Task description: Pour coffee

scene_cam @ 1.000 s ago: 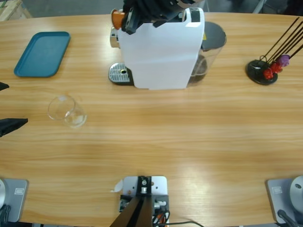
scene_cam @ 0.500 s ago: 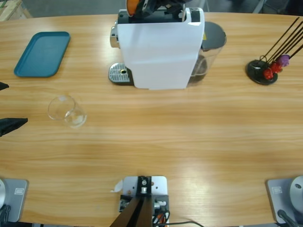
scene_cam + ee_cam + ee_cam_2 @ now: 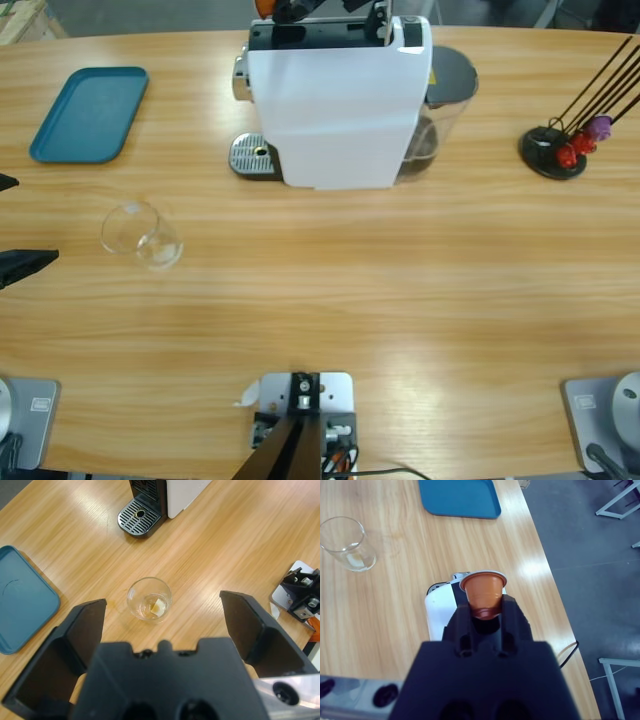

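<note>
A white coffee machine (image 3: 335,110) stands at the table's far middle, its round drip grate (image 3: 255,155) to its left. My right gripper (image 3: 320,8) hovers over the machine's top at the picture's upper edge, shut on an orange capsule (image 3: 482,590). That capsule (image 3: 265,6) barely shows in the high view. A clear glass (image 3: 140,235) stands at the left of the table and has a small pale piece at its bottom; coffee is out of view. My left gripper (image 3: 15,225) waits at the left edge, open (image 3: 162,602), with the glass (image 3: 149,600) ahead of it and apart from its jaws.
A teal tray (image 3: 90,113) lies at the far left. A black stand (image 3: 555,150) with dark sticks and red and purple flowers sits at the far right. The machine's dark water tank (image 3: 445,85) juts out on its right side.
My right gripper has carried the orange capsule a little way over the machine's top, toward the picture's upper edge. The left gripper and the glass have stayed put.
</note>
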